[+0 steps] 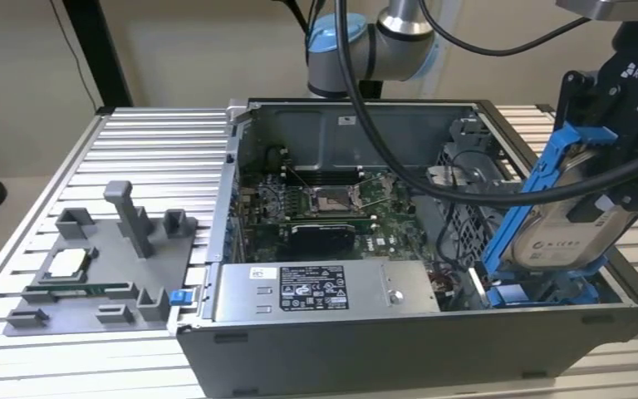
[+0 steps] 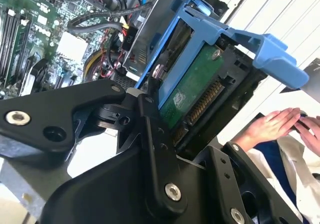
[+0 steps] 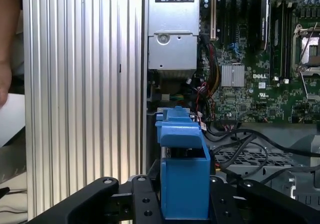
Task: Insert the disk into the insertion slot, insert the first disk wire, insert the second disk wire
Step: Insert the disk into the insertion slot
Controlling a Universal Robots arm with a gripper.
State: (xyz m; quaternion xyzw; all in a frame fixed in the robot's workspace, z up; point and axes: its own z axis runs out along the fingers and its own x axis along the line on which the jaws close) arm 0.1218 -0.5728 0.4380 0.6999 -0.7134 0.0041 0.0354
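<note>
My gripper [image 1: 598, 187] is shut on the disk [image 1: 557, 229], a silver drive in a bright blue frame [image 1: 530, 191]. The disk stands steeply tilted over the front corner of the open computer case, on the exterior view's right. Its lower end reaches into the insertion slot [image 1: 568, 289], a grey bay with blue tabs. In the second wrist view the disk's green board [image 2: 192, 92] and blue frame [image 2: 235, 37] sit between the black fingers [image 2: 152, 114]. The first wrist view shows the frame's blue edge [image 3: 182, 169] between the fingers [image 3: 145, 201]. Loose black wires [image 3: 240, 134] lie beside the bay.
The grey power-supply box [image 1: 319, 291] lies along the case front, beside the slot. The motherboard [image 1: 319, 208] fills the case floor. The arm's black cables [image 1: 452, 187] hang across the case. A grey fixture tray [image 1: 97, 274] rests on the ribbed table. A person's hands [image 2: 280, 124] are nearby.
</note>
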